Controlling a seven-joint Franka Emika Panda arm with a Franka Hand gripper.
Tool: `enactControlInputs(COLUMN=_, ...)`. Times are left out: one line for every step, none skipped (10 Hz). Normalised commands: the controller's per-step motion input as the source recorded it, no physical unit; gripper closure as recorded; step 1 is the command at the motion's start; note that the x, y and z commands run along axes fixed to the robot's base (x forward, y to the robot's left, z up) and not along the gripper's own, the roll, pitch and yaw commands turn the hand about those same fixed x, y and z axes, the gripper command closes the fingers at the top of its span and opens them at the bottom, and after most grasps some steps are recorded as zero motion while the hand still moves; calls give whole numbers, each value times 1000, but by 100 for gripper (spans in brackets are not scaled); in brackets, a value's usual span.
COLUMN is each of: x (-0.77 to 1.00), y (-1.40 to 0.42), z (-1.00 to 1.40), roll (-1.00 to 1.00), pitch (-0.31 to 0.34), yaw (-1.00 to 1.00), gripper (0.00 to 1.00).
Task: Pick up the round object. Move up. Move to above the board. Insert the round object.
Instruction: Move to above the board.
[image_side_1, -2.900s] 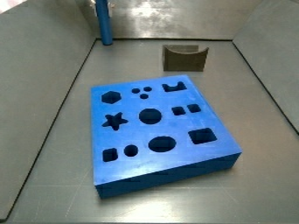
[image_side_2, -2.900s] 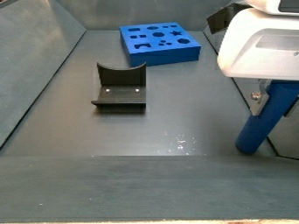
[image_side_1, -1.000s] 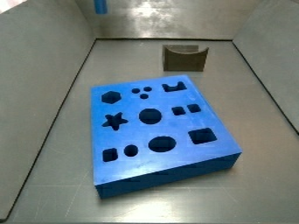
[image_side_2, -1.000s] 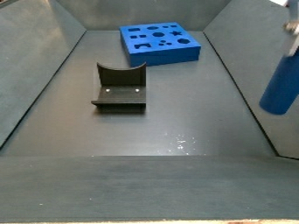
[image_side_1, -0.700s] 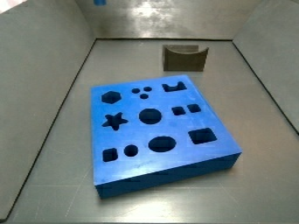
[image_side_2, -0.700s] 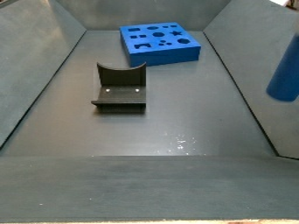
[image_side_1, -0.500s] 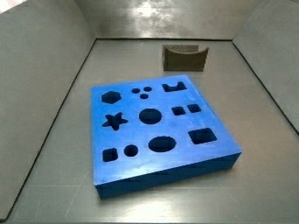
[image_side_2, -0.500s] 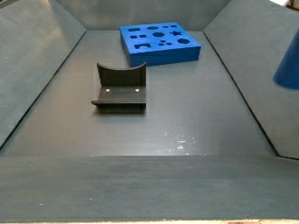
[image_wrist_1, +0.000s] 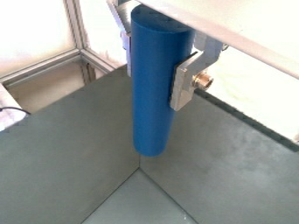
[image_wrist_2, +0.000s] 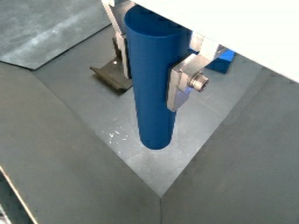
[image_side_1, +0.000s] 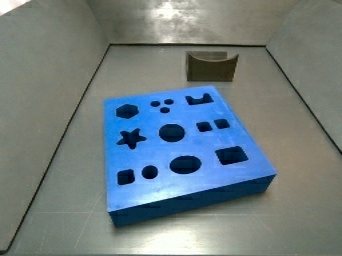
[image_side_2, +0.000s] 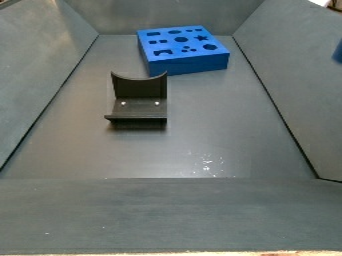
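The gripper (image_wrist_1: 155, 74) is shut on the round object (image_wrist_1: 155, 96), a long blue peg that hangs upright between the silver fingers (image_wrist_1: 187, 77), well above the grey floor. Both wrist views show this grip (image_wrist_2: 152, 83); the peg (image_wrist_2: 155, 105) is clear of the floor. The board (image_side_1: 181, 150), a thick blue slab with dark cut-out holes, lies flat in both side views (image_side_2: 183, 48), far from the peg. The gripper is out of both side views; only a sliver of the blue peg (image_side_2: 337, 52) shows at the frame edge.
The fixture (image_side_1: 210, 66), a dark bracket, stands on the floor beyond the board; it also shows in a side view (image_side_2: 136, 100) and in a wrist view (image_wrist_2: 114, 74). Grey sloping walls (image_side_2: 54, 70) close in the floor.
The gripper has lifted the peg off the floor by the wall. The peg rose steadily until it almost left the side views. The board and fixture have not moved.
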Motion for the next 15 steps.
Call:
enactControlInputs(x=-470, y=-10, z=369, roll=42, pitch=73, yaw=35, gripper=100)
enactControlInputs(x=-469, y=-10, z=232, roll=30, pitch=73, yaw=33, gripper=100)
enactControlInputs(x=-465, y=-13, z=101, roll=19, pitch=72, yaw=33, gripper=100)
enactControlInputs(x=-455, y=-6, z=33, roll=15, pitch=69, yaw=34, gripper=100)
enactControlInputs(x=-455, y=-6, z=33, roll=15, pitch=69, yaw=34, gripper=100)
enactControlInputs(x=-455, y=-6, z=33, roll=15, pitch=68, yaw=34, gripper=100)
enactControlInputs(x=-455, y=-6, z=33, roll=15, pitch=68, yaw=34, gripper=100)
enactControlInputs(x=-455, y=-6, z=33, roll=15, pitch=69, yaw=34, gripper=100)
enactControlInputs(x=-455, y=-6, z=33, roll=15, pitch=69, yaw=34, gripper=100)
enactControlInputs(x=-455, y=-6, z=33, roll=15, pitch=69, yaw=34, gripper=100)
enactControlInputs(x=-455, y=-6, z=33, roll=15, pitch=69, yaw=34, gripper=100)
enactControlInputs(x=-455, y=-6, z=33, roll=15, pitch=69, yaw=34, gripper=100)
enactControlInputs(x=-455, y=-6, z=33, roll=15, pitch=69, yaw=34, gripper=100)
enactControlInputs(x=-455, y=-6, z=33, roll=15, pitch=69, yaw=34, gripper=100)
enactControlInputs(x=-455, y=-6, z=33, roll=15, pitch=69, yaw=33, gripper=100)
